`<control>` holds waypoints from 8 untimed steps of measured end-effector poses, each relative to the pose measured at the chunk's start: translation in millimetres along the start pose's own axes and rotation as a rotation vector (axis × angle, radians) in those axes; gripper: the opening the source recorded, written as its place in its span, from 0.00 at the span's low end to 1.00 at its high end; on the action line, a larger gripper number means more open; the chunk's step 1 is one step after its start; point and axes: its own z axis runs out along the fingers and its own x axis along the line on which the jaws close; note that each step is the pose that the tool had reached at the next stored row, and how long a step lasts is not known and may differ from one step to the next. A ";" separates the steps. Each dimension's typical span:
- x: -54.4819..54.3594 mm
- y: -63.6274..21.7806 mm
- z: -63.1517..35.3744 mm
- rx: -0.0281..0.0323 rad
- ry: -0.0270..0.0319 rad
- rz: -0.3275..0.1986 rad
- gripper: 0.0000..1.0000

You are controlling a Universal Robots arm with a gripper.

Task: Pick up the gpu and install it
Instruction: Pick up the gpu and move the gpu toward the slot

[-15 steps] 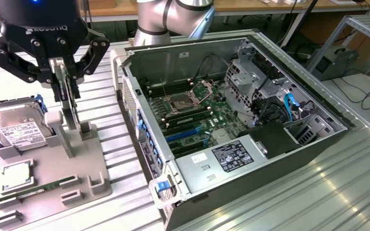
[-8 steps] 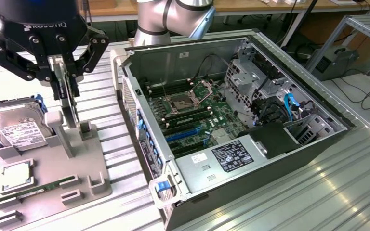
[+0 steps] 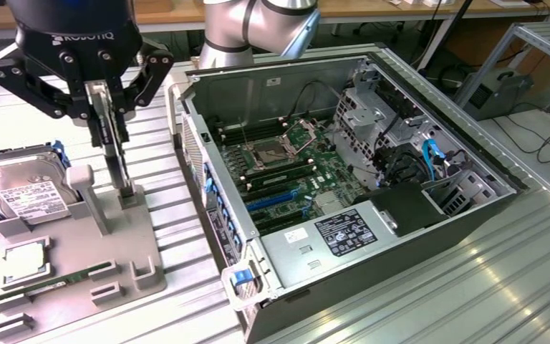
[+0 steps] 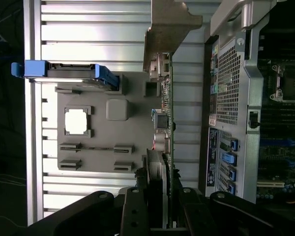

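**Graphics card gripped upright over its grey holder**

We see the gripper (image 3: pixel 106 118) at the exterior view's upper left, its two fingers closed narrowly on the gpu (image 3: pixel 117 161), one finger on each face of the thin card. The card hangs upright and edge-on, and its lower end sits at a slotted post on the grey holder tray (image 3: pixel 112 251). We cannot tell whether it has come clear of that slot.

In the wrist view the card runs as a thin green line away from the fingers. Its black fan (image 4: pixel 155 169) is close to them and its silver end bracket (image 4: pixel 169 27) is at the far end.

On the same tray lie a hard drive (image 3: pixel 22 192) in a blue carrier, a processor (image 3: pixel 26 258) and a narrow memory stick (image 3: pixel 55 282), all apart from the card.

To the exterior view's right of the tray stands the open computer case (image 3: pixel 227 100), with its motherboard (image 3: pixel 294 175) exposed. The card is outside the case, just beside its near wall
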 end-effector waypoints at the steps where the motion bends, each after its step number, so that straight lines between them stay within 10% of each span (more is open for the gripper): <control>1: -1.4 0.0 0.0 0.0000 0.0000 0.000 0.28; 8: -6.5 -0.2 -0.2 0.0000 0.0000 0.000 0.28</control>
